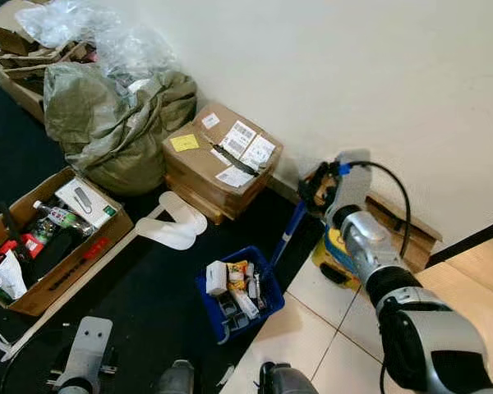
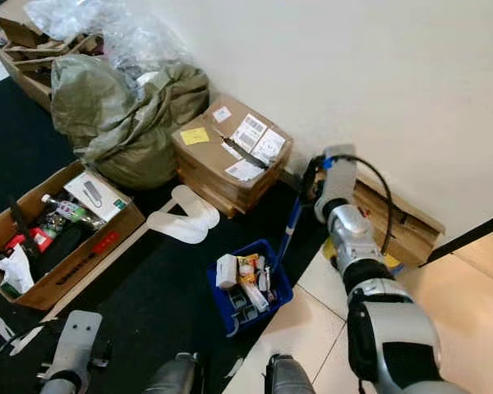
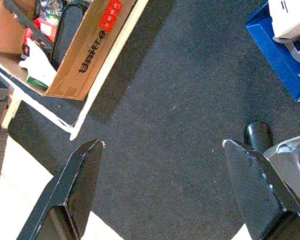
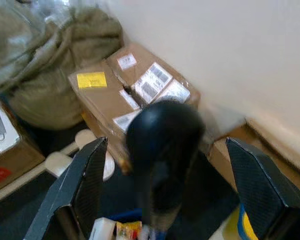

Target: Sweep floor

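Note:
A blue long-handled dustpan (image 1: 238,300) stands on the dark carpet at the tile edge, holding several small packets and boxes. Its blue stick (image 1: 287,234) rises toward the wall and ends in a rounded black grip (image 4: 162,145). My right gripper (image 1: 316,187) is open at that grip, with one black finger (image 4: 85,185) on each side and a gap between pads and grip. A yellow and blue object (image 1: 335,254) lies on the floor under my right forearm, partly hidden. My left gripper (image 3: 162,145) hangs low and open over bare carpet, with nothing between its fingers.
A taped cardboard box (image 1: 222,156) and a green sack (image 1: 115,123) sit against the wall. An open box of tools and bottles (image 1: 49,238) is at the left. White slippers (image 1: 177,222) lie beside the dustpan. A flat wooden box (image 1: 403,226) leans at the wall; pale tiles (image 1: 312,328) lie at the right.

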`<state>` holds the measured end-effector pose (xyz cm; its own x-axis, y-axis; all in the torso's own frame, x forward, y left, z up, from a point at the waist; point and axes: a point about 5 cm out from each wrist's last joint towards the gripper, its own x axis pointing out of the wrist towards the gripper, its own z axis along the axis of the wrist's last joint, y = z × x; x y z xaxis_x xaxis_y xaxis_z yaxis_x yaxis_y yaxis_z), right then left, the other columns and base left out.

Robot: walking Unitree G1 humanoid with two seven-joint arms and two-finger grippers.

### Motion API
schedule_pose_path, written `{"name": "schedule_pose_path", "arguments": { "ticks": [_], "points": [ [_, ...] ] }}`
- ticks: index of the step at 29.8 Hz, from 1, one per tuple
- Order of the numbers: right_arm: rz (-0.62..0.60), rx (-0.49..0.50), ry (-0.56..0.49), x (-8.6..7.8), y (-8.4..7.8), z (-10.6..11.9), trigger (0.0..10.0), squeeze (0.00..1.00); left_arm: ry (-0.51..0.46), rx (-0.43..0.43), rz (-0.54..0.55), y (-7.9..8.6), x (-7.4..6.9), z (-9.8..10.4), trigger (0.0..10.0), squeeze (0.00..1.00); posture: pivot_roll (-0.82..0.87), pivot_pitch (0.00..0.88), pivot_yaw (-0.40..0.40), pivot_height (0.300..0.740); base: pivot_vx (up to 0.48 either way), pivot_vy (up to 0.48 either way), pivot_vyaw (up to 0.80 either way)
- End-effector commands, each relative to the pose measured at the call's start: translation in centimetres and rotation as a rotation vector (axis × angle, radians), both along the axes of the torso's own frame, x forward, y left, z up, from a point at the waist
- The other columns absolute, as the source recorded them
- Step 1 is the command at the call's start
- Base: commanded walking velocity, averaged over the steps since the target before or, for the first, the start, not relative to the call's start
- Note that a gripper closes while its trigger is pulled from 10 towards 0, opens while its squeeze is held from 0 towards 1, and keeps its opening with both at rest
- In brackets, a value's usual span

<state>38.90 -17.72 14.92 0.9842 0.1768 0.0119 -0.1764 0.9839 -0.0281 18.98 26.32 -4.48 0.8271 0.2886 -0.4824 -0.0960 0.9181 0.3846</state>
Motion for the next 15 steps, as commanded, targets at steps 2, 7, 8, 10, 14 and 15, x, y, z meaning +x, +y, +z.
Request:
{"name": "schedule_pose_path", "arguments": {
  "ticks": [2,7,8,10,14,15],
  "points": [
    [0.005,0.007,0.0,-0.4,0.1,-0.7,10.0,0.0,0.046,0.005,0.0,0.2,-1.5,-0.8,10.0,0.0,0.13,0.318,-0.042,0.74,0.0,0.0,0.0],
    [0.014,-0.029,-0.038,-0.2,0.8,-0.2,0.0,0.0,0.036,0.02,0.0,1.0,-1.8,-0.5,10.0,0.0,0.15,0.33,-0.032,0.74,0.0,0.0,0.0],
    [0.014,-0.029,-0.038,-0.2,0.8,-0.2,0.0,0.0,0.036,0.02,0.0,1.0,-1.8,-0.5,10.0,0.0,0.15,0.33,-0.032,0.74,0.0,0.0,0.0],
    [0.021,-0.032,-0.034,-0.2,1.1,-0.2,0.0,0.0,0.031,0.026,-0.003,1.2,-1.7,-0.3,10.0,0.0,0.15,0.331,-0.031,0.74,0.0,0.0,0.0],
    [0.045,-0.025,-0.009,-0.3,1.2,-0.7,0.0,0.0,0.029,0.028,-0.008,1.1,-1.7,-0.3,10.0,0.0,0.15,0.328,-0.029,0.74,0.0,0.0,0.0],
    [0.062,-0.024,0.004,-0.4,1.3,-0.9,0.0,0.0,0.029,0.028,-0.01,1.1,-1.7,-0.3,10.0,0.0,0.15,0.327,-0.028,0.74,0.0,0.0,0.0]
  ]
}}
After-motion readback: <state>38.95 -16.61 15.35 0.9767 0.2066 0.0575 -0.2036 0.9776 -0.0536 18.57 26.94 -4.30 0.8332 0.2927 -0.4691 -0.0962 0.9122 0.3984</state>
